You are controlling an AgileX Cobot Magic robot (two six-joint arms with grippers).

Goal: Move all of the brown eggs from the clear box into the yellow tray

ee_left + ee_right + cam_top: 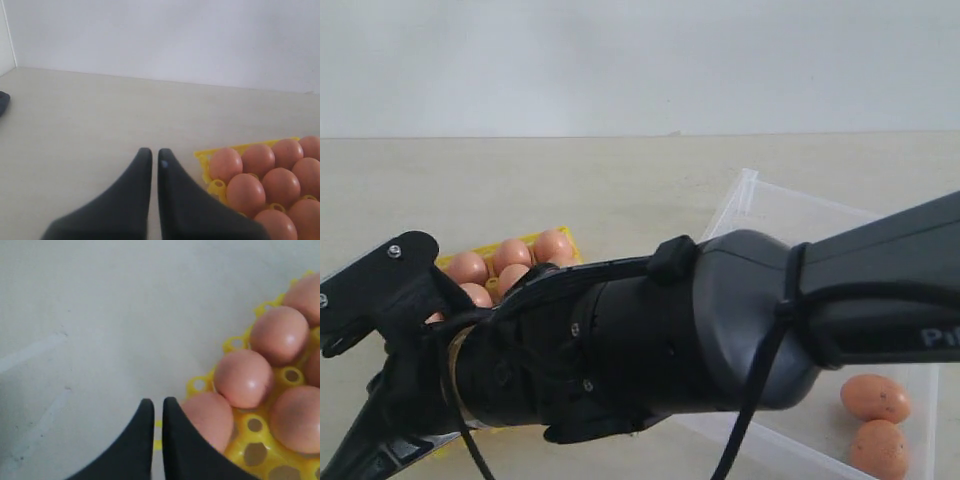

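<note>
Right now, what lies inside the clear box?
A brown egg and a second brown egg lie close together in the clear box, near one corner. The right arm covers much of the box floor, so any other eggs there cannot be seen.

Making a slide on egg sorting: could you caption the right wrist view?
Right gripper, shut and empty, at the edge of the yellow tray beside brown eggs seated in its cups.

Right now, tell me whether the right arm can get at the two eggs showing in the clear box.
Probably yes: both brown eggs lie uncovered in the clear box. The right gripper sits by the yellow tray, fingers shut, so it must pull back first.
</note>
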